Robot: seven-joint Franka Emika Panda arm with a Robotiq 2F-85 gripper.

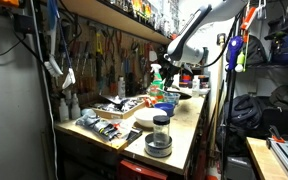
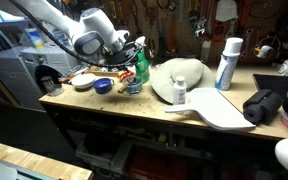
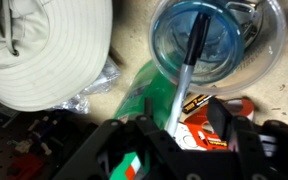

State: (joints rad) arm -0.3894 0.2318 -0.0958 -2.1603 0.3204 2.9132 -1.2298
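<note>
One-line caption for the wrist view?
Gripper close to a green bottle, with a marker in a bowl and a white hat nearby.

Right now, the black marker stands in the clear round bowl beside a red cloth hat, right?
Not quite: the cloth hat is white, not red, as the wrist view shows. The black marker does stand in the clear round bowl beside it.
</note>
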